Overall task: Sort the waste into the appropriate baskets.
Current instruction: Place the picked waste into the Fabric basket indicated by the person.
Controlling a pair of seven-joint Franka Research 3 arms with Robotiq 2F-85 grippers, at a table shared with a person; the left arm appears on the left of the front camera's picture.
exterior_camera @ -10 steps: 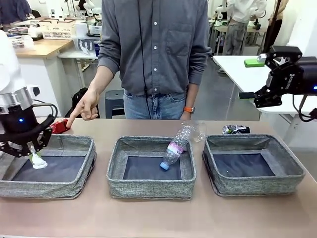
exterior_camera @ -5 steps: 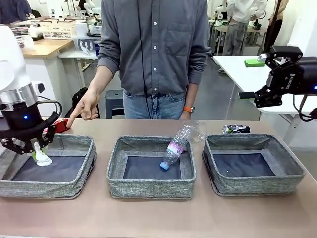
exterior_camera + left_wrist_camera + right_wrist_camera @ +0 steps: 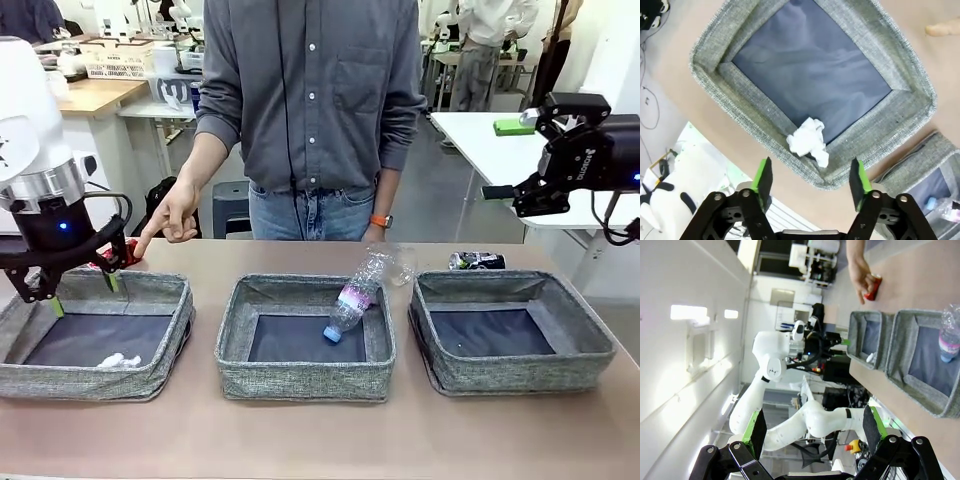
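The white paper ball (image 3: 118, 359) (image 3: 808, 142) lies on the floor of the left basket (image 3: 100, 381) (image 3: 710, 85). Above it my left gripper (image 3: 82, 293) (image 3: 811, 182) hangs open, holding nothing. The clear bottle (image 3: 354, 294) (image 3: 949, 340) leans cap-down in the middle basket (image 3: 305, 380). The right basket (image 3: 510, 376) holds nothing. Behind the baskets are a clear cup (image 3: 401, 262), a dark can (image 3: 477, 261) and a red can (image 3: 125, 254) (image 3: 871, 290), half hidden by my left gripper. My right gripper (image 3: 512, 152) (image 3: 812, 427) stays open, high at the far right.
A person stands at the far edge of the table, one hand (image 3: 172, 215) (image 3: 860, 270) pointing down at the red can. The three baskets sit in a row, with a bare strip of table (image 3: 320, 440) in front of them.
My left gripper has opened and risen out of the left basket. The paper ball left its fingers and dropped to the basket's floor. The right arm has not moved.
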